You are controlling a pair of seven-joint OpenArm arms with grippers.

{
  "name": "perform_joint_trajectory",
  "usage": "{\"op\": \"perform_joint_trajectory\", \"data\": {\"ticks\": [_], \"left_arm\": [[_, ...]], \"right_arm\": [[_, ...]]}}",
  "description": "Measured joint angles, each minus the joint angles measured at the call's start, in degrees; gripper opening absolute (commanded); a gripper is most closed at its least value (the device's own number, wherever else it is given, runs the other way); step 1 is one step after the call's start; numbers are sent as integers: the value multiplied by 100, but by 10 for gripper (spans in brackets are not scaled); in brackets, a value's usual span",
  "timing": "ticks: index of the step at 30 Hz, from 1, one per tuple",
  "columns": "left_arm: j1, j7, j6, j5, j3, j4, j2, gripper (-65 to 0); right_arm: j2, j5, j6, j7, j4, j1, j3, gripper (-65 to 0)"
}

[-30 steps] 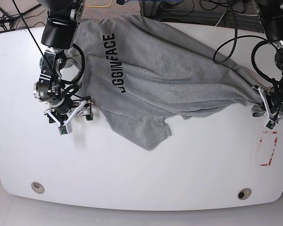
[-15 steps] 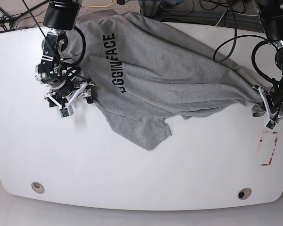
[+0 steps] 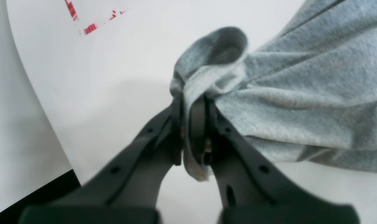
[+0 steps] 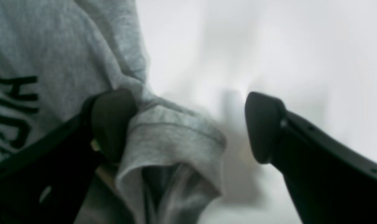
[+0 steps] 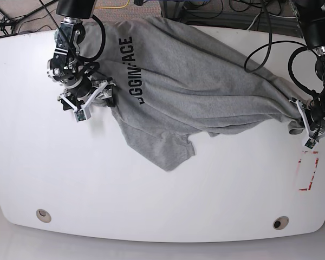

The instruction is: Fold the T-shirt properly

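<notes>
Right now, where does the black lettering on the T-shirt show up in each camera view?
Base: black lettering upper left, beside the right gripper.
Right wrist: far left edge, behind the left-hand finger.
Left wrist: not in view.
Shared landmark: the grey T-shirt.

T-shirt (image 5: 206, 92) is showing light heather-grey, flecked knit, with black block capitals (image 5: 134, 70) running down its left part in the base view. Table (image 5: 151, 195) under it is reading plain glossy white. Red-and-white broken rectangle marking (image 5: 307, 171) is sitting on the table just below the shirt's right tip. Left gripper (image 3: 193, 124) and right gripper (image 4: 188, 124) fingers are showing matte black. Cables (image 5: 265, 38) above the shirt are looking black, one yellow (image 5: 119, 5).
</notes>
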State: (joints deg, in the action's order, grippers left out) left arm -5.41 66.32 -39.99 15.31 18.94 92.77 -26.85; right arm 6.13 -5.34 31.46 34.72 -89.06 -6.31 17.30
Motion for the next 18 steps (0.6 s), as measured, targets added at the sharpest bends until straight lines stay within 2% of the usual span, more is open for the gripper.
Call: {"op": "perform_joint_trajectory", "data": {"ticks": [7, 10, 13, 15, 18], "left_arm": [[0, 2, 0, -7, 0, 0, -2, -650], [-2, 0, 2, -4, 0, 0, -2, -650], [-15, 0, 0, -2, -15, 0, 0, -650], [-15, -2, 0, 7, -15, 0, -2, -650], [-13, 2, 0, 7, -15, 0, -4, -650]], "right_arm": [[-140, 4, 39, 332, -243, -83, -50, -122], [-186, 46, 103, 341, -245, -72, -31, -160], [-225, 61, 184, 334, -238, -61, -28, -290], [-245, 55, 184, 317, -199, -57, -28, -400], [-262, -9, 188, 210, -68, -22, -31, -606]]}}
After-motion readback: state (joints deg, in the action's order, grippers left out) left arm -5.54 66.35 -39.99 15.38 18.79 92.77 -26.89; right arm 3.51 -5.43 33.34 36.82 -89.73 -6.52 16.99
